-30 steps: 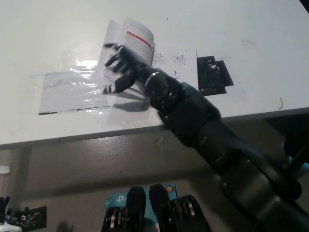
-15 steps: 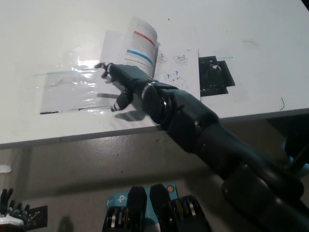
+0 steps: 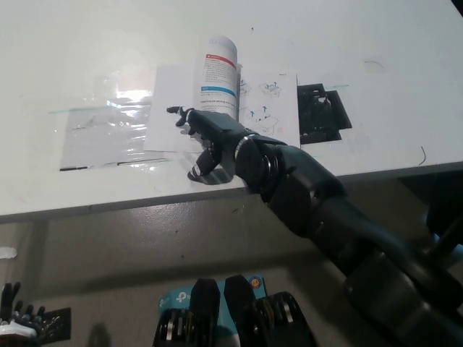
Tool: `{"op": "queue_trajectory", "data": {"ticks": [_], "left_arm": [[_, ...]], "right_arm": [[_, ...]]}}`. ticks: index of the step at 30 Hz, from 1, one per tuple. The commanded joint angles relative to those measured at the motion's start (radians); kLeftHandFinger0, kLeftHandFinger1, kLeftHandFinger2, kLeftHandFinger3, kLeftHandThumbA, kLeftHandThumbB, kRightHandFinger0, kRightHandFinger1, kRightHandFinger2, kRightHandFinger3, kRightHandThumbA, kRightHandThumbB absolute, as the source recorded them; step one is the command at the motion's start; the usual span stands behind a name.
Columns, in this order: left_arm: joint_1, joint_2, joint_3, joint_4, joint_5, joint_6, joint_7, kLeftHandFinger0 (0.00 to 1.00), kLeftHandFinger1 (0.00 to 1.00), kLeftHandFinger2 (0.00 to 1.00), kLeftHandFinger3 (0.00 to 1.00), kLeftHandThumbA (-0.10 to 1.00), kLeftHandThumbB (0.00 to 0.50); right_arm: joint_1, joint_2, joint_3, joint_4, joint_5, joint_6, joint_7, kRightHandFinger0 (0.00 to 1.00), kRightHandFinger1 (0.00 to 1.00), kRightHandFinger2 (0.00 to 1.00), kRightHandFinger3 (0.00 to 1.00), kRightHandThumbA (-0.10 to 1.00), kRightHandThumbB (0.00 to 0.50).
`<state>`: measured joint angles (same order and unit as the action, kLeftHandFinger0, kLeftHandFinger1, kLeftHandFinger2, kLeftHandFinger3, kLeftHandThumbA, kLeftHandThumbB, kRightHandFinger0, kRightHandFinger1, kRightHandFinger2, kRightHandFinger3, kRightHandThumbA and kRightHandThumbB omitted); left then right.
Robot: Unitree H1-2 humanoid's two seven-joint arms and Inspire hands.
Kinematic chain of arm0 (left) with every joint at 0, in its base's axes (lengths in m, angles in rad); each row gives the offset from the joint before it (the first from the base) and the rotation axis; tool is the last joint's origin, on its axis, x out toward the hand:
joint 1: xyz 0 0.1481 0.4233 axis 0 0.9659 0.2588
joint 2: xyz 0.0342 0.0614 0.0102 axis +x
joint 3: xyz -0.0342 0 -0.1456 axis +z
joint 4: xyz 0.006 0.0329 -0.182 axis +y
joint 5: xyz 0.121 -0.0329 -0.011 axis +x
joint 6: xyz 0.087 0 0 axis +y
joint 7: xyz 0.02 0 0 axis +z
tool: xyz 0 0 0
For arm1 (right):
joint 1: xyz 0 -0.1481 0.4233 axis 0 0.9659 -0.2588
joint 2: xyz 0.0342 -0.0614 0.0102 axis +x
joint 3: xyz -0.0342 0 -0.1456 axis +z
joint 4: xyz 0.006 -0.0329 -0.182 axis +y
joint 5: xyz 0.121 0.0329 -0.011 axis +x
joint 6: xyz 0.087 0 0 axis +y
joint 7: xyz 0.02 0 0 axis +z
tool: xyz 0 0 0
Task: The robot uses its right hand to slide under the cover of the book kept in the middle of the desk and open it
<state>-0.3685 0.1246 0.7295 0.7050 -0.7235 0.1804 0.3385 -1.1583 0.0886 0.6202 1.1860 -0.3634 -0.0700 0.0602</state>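
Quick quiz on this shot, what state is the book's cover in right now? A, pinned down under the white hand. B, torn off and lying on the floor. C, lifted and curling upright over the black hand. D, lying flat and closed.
C: the book has its cover raised and curled above the right hand, which lies on the pages beneath it with fingers spread; the left hand rests at the picture's lower left, off the desk.
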Motion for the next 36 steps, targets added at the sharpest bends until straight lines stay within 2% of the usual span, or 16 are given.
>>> {"op": "queue_trajectory", "data": {"ticks": [1, 5, 6, 9, 12, 13, 14, 16, 17, 19, 22, 24, 25, 28, 32, 36], "left_arm": [[-0.004, 0.016, 0.014, -0.023, -0.009, -0.005, 0.006, 1.00, 1.00, 1.00, 1.00, 1.00, 0.000], [-0.008, 0.026, 0.005, 0.005, 0.009, -0.016, 0.008, 0.99, 1.00, 1.00, 1.00, 1.00, 0.000], [-0.011, 0.027, 0.006, 0.009, 0.012, -0.017, 0.015, 0.97, 1.00, 1.00, 1.00, 1.00, 0.000], [-0.011, 0.024, 0.007, 0.006, 0.012, -0.019, 0.019, 0.96, 1.00, 1.00, 1.00, 1.00, 0.000], [0.007, 0.015, 0.003, -0.018, 0.013, -0.013, 0.015, 0.98, 1.00, 1.00, 1.00, 1.00, 0.000], [0.013, 0.014, 0.005, -0.026, 0.001, -0.002, 0.001, 1.00, 1.00, 1.00, 1.00, 1.00, 0.012], [0.016, 0.011, 0.008, -0.028, -0.003, -0.004, -0.001, 1.00, 1.00, 1.00, 1.00, 1.00, 0.012], [0.021, 0.012, 0.010, -0.018, -0.004, -0.011, -0.005, 1.00, 1.00, 1.00, 1.00, 1.00, 0.019], [0.021, 0.014, 0.010, -0.016, -0.007, -0.013, -0.013, 1.00, 1.00, 1.00, 1.00, 1.00, 0.009], [0.034, 0.010, 0.015, -0.028, -0.010, -0.006, -0.002, 1.00, 1.00, 1.00, 1.00, 1.00, 0.010], [0.044, 0.004, 0.019, -0.031, -0.016, -0.011, -0.007, 1.00, 1.00, 1.00, 1.00, 1.00, 0.006], [0.044, 0.005, 0.020, -0.014, -0.012, -0.020, -0.009, 1.00, 1.00, 1.00, 1.00, 1.00, 0.005], [0.045, 0.004, 0.020, -0.011, -0.013, -0.023, -0.012, 1.00, 1.00, 1.00, 1.00, 1.00, 0.003], [0.053, -0.001, 0.023, -0.018, -0.020, -0.022, -0.018, 1.00, 1.00, 1.00, 1.00, 1.00, 0.005], [0.072, -0.012, 0.026, -0.039, -0.025, -0.016, -0.017, 1.00, 1.00, 1.00, 1.00, 1.00, 0.017], [0.070, -0.011, 0.032, -0.016, -0.026, -0.023, -0.011, 0.89, 1.00, 1.00, 1.00, 1.00, 0.018]], "right_arm": [[-0.041, -0.001, -0.032, -0.003, -0.020, -0.014, 0.014, 0.77, 0.77, 0.84, 1.00, 1.00, 0.374], [-0.044, 0.005, -0.067, 0.004, -0.011, -0.027, 0.012, 0.70, 0.74, 0.82, 1.00, 1.00, 0.357], [-0.042, 0.007, -0.069, 0.009, -0.016, -0.033, 0.008, 0.69, 0.73, 0.81, 1.00, 1.00, 0.378], [-0.036, 0.010, -0.071, 0.009, -0.026, -0.033, 0.015, 0.71, 0.73, 0.79, 1.00, 1.00, 0.370], [-0.033, 0.015, -0.089, -0.001, -0.016, -0.044, 0.018, 0.73, 0.74, 0.77, 0.95, 1.00, 0.357], [-0.044, 0.015, -0.133, -0.016, 0.025, -0.048, 0.022, 0.65, 0.65, 0.70, 0.87, 1.00, 0.347], [-0.046, 0.013, -0.154, -0.044, 0.034, -0.034, 0.023, 0.65, 0.65, 0.75, 0.97, 1.00, 0.331], [-0.049, 0.011, -0.178, -0.074, 0.034, -0.007, 0.039, 0.70, 0.68, 0.75, 1.00, 1.00, 0.345], [-0.046, -0.004, -0.220, -0.163, 0.061, 0.042, 0.055, 0.80, 0.75, 0.77, 1.00, 1.00, 0.315], [-0.040, -0.006, -0.271, -0.222, 0.091, 0.072, 0.073, 0.73, 0.72, 0.75, 1.00, 1.00, 0.330], [-0.008, -0.014, -0.354, -0.350, 0.144, 0.122, 0.104, 0.67, 0.68, 0.72, 0.96, 1.00, 0.312], [0.019, -0.016, -0.431, -0.473, 0.203, 0.185, 0.119, 0.72, 0.71, 0.72, 0.95, 1.00, 0.326], [0.031, -0.014, -0.468, -0.529, 0.238, 0.218, 0.122, 0.74, 0.73, 0.73, 0.95, 1.00, 0.305], [0.073, -0.007, -0.563, -0.695, 0.318, 0.318, 0.134, 0.75, 0.74, 0.75, 0.96, 1.00, 0.293], [0.132, 0.002, -0.648, -0.856, 0.387, 0.409, 0.132, 0.77, 0.76, 0.78, 0.99, 1.00, 0.311], [0.209, -0.012, -0.754, -1.022, 0.462, 0.493, 0.113, 0.74, 0.75, 0.76, 0.99, 1.00, 0.275]]}}
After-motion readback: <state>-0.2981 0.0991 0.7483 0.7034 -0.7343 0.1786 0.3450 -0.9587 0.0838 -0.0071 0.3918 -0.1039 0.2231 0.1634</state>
